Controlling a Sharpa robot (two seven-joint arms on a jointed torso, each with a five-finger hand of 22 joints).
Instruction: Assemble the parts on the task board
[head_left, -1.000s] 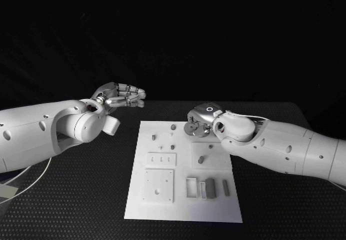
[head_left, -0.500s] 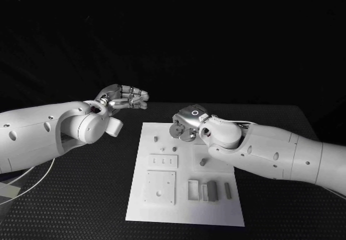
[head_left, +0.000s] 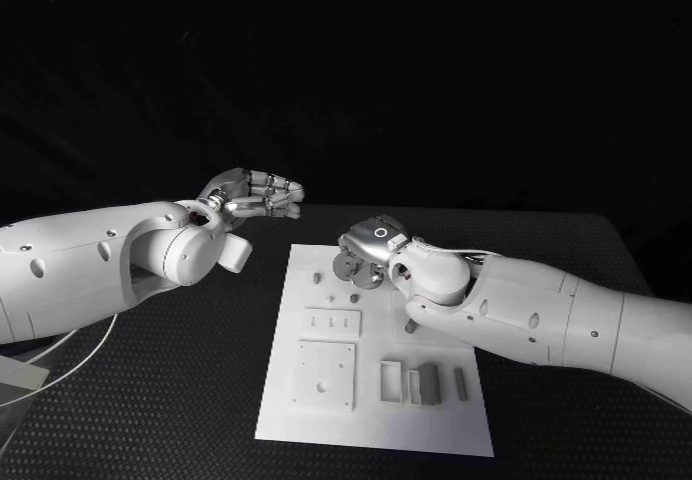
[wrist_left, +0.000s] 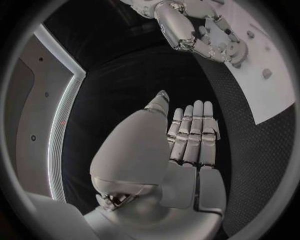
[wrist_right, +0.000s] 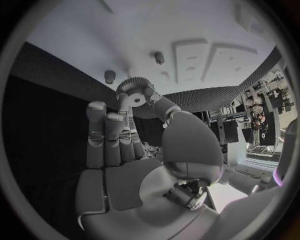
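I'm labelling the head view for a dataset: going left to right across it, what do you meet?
Left hand → task board → gear pinched by the right hand.

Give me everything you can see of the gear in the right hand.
The gear is a small round grey wheel with fine teeth round its rim; it looks like metal or grey plastic. The right hand pinches it between thumb and a fingertip, holding it above the far end of the task board, near two small pegs. From the left wrist it shows as a disc. It touches nothing else.
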